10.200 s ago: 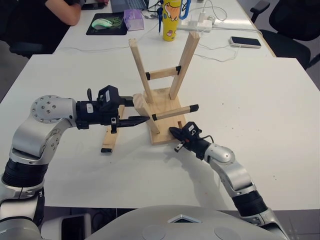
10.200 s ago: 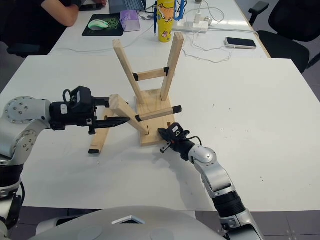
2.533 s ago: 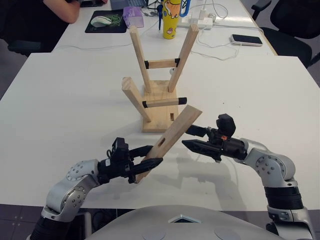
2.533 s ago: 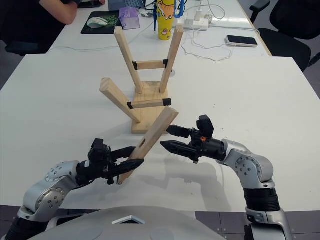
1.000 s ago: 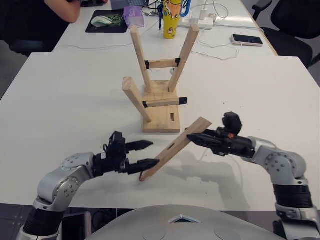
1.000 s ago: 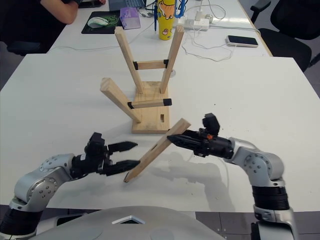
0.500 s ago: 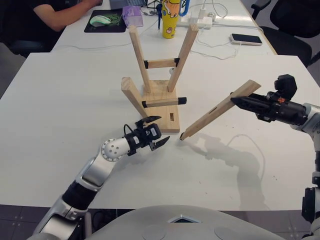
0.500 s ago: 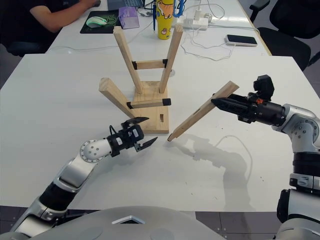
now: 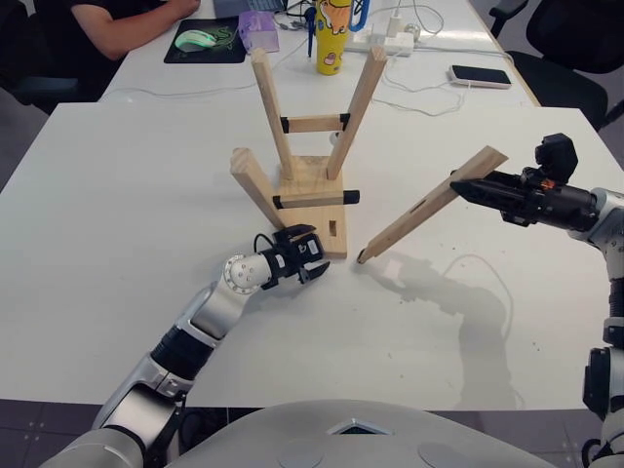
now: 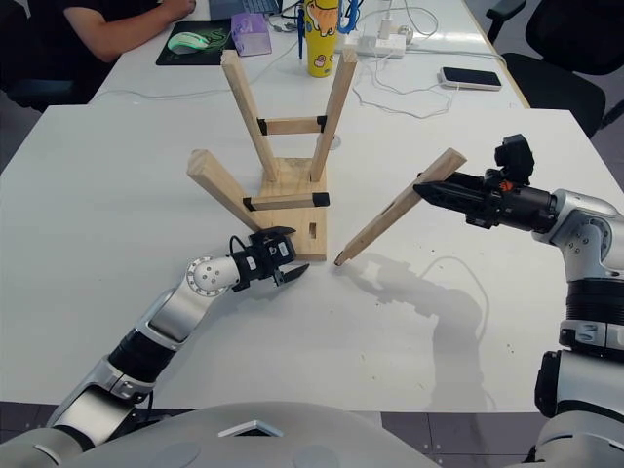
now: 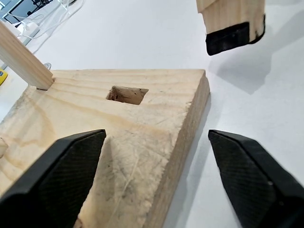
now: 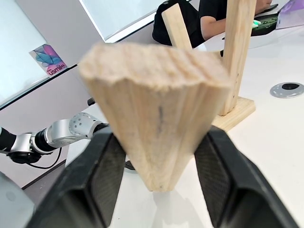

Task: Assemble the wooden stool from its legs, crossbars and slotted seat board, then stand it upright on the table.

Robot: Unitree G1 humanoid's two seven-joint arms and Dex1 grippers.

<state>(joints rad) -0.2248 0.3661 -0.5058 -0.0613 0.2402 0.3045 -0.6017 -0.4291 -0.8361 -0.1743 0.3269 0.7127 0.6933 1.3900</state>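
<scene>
the seat board (image 9: pixel 314 210) lies flat on the white table (image 9: pixel 117 195), a little beyond its middle, with the underside turned up. three of its slots are filled. two upright legs (image 9: pixel 273 112) stand in the far slots and lean slightly apart, and the upper crossbar (image 9: pixel 314 124) with black ends joins them. a tilted leg (image 9: pixel 255 187) sits in a near slot and leans toward the robot's left. the lower crossbar (image 9: pixel 314 200) runs from this leg to the right, above the board. one empty slot (image 11: pixel 127 94) is seen in the near right part of the board, with nothing inside. the left gripper (image 9: pixel 304 261) is low at the near edge of the board, and its fingers (image 11: pixel 61 175) are spread apart with the board's corner between them, one finger over the wood and the other beside the edge above the table. the right gripper (image 9: pixel 458 183) is raised over the right side of the table, and its fingers (image 12: pixel 99 175) are closed on the upper end of the loose leg (image 9: pixel 429 207). this leg slants down toward the board. its lower end has a black tip and is just beside the near right corner of the board, close to the empty slot but not in it. i cannot tell whether the tip touches the table. on the further table stand a yellow cup (image 9: pixel 333 37), whose content i cannot tell, a purple box (image 9: pixel 259 30), a mouse (image 9: pixel 198 40) on a black pad, and a phone (image 9: pixel 480 77).
</scene>
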